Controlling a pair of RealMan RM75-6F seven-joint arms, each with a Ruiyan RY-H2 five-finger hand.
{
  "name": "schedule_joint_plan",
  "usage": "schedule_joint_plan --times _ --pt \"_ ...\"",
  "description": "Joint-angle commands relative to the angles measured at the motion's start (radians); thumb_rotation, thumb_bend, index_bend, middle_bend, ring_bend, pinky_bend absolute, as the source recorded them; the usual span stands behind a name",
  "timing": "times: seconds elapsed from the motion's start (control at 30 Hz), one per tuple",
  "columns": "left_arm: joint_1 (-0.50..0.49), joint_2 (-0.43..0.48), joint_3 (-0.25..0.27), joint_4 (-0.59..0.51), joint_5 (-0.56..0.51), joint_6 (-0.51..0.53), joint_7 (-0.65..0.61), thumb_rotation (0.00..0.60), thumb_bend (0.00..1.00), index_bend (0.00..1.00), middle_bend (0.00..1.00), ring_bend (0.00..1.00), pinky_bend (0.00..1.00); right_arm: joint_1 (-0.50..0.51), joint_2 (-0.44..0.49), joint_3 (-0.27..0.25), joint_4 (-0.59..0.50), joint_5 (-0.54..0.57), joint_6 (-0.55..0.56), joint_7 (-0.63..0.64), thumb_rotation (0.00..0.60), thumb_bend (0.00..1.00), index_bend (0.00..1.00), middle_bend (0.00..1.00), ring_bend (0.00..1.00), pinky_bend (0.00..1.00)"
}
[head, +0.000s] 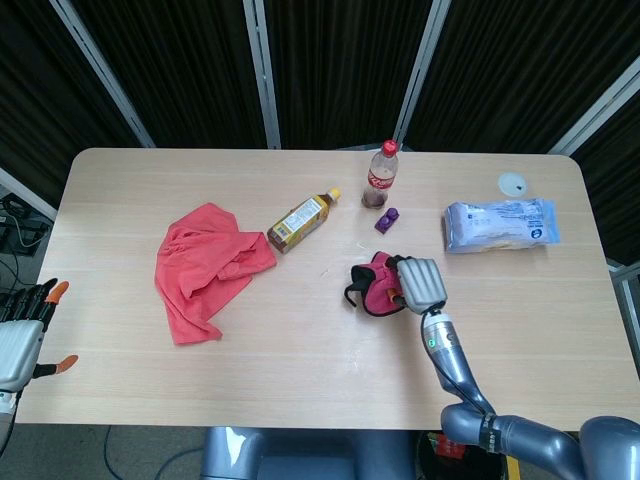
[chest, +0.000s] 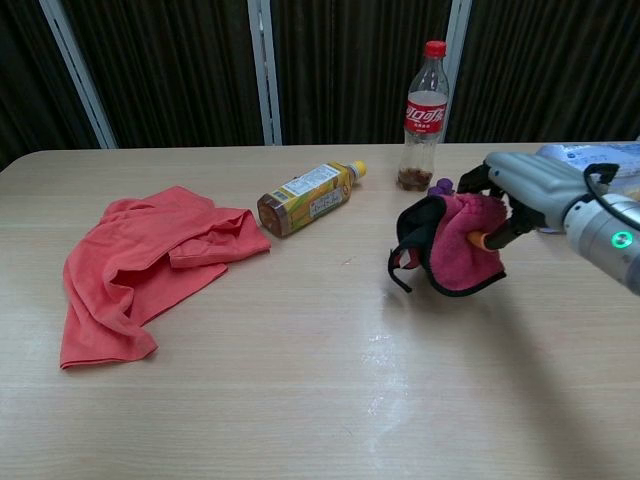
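The right hand (chest: 520, 195) grips a bunched magenta cloth (chest: 455, 250), lifting it so its black edge dangles below.

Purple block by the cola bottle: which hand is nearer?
Right. The right hand, holding the magenta cloth, sits just in front of the purple block. The left hand is off the table's front-left edge, far from it.

Right hand (head: 421, 284) grips magenta cloth (head: 375, 288) (black-edged); left hand (head: 22, 322) off table's (head: 300, 350) edge.
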Motion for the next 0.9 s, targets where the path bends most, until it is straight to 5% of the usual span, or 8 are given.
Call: schedule_joint_plan --times 0.03,0.33,0.53,0.7,0.73,0.9 --pt "0.000 0.000 0.000 -0.001 0.002 0.002 0.002 0.600 0.00 0.04 0.00 0.00 0.00 -0.045 0.084 0.002 -0.066 -0.005 0.034 0.028 0.600 0.45 0.73 0.60 0.52 0.75" --pt "0.002 -0.001 0.002 -0.005 0.009 0.010 0.011 0.600 0.00 0.04 0.00 0.00 0.00 -0.155 0.283 -0.038 -0.229 -0.055 0.116 0.102 0.600 0.45 0.73 0.60 0.52 0.75" --pt "0.005 -0.004 0.007 -0.006 0.022 0.019 0.022 0.600 0.00 0.04 0.00 0.00 0.00 -0.258 0.402 -0.111 -0.322 -0.073 0.158 0.163 0.600 0.45 0.73 0.60 0.51 0.75" --pt "0.005 -0.003 0.007 -0.009 0.021 0.018 0.025 0.600 0.00 0.04 0.00 0.00 0.00 -0.303 0.455 -0.153 -0.367 -0.076 0.147 0.212 0.600 0.41 0.61 0.51 0.43 0.74" --pt "0.005 -0.004 0.008 -0.008 0.021 0.018 0.025 0.600 0.00 0.04 0.00 0.00 0.00 -0.305 0.462 -0.158 -0.368 -0.078 0.139 0.217 0.600 0.37 0.58 0.48 0.39 0.72" --pt "0.006 -0.007 0.007 -0.007 0.026 0.024 0.028 0.600 0.00 0.04 0.00 0.00 0.00 -0.298 0.484 -0.167 -0.366 -0.051 0.078 0.236 0.600 0.14 0.29 0.14 0.04 0.30"
